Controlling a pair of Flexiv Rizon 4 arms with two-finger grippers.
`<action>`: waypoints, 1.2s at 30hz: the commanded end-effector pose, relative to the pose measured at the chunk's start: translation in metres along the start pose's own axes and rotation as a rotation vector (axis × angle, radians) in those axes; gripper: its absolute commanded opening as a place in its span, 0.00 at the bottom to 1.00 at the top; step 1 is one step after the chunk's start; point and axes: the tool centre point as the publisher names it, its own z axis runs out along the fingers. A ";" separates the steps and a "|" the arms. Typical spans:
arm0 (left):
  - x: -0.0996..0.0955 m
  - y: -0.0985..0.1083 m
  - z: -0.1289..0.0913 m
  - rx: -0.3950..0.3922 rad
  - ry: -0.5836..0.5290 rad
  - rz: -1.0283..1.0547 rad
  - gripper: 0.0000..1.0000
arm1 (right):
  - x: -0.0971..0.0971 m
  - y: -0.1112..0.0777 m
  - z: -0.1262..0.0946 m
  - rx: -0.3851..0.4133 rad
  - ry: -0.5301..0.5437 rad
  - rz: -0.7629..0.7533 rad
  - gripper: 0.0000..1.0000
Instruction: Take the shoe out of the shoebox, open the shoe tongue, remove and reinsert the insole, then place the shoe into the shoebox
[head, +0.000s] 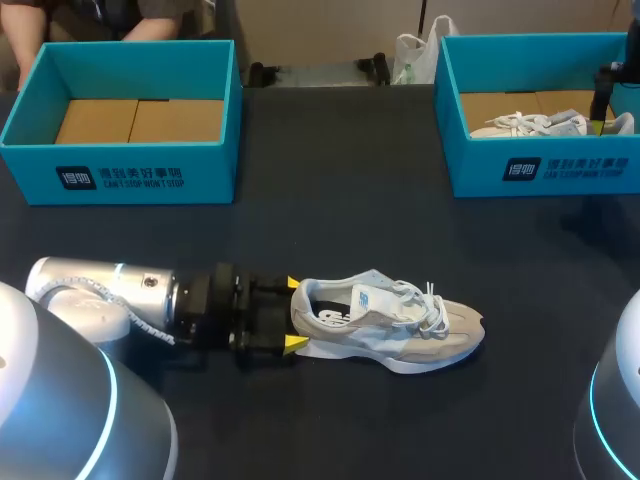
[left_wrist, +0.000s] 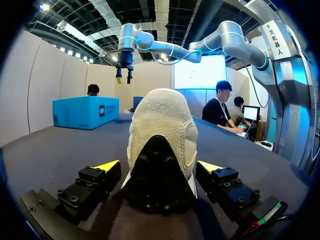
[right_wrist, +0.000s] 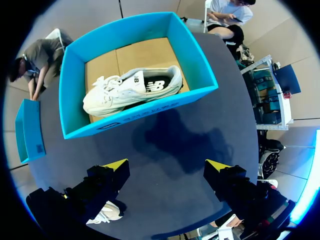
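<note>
A grey and white sneaker (head: 395, 322) stands on its sole on the dark table, heel toward my left arm. My left gripper (head: 293, 313) is open, and the heel (left_wrist: 161, 130) sits between its yellow-tipped fingers (left_wrist: 107, 166) with narrow gaps on both sides. A second white sneaker (right_wrist: 132, 90) lies in the blue shoebox (head: 470, 165) at the back right. My right gripper (right_wrist: 167, 165) hangs open and holds nothing, high over the near wall of that shoebox (right_wrist: 150, 112). It also shows in the head view as the right gripper (head: 603, 105).
Another blue shoebox (head: 120, 170) stands at the back left, with only brown cardboard on its floor. Dark tabletop (head: 350, 220) stretches between the two boxes and the sneaker.
</note>
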 end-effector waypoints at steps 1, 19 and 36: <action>-0.002 0.001 0.007 0.001 0.000 0.001 1.00 | 0.000 0.000 0.000 -0.001 -0.001 0.000 1.00; -0.002 0.002 0.022 -0.008 0.025 0.014 1.00 | 0.000 0.000 0.000 -0.001 -0.001 0.000 1.00; 0.003 0.004 0.031 0.012 0.026 0.014 1.00 | 0.000 0.000 0.000 -0.001 -0.001 0.000 1.00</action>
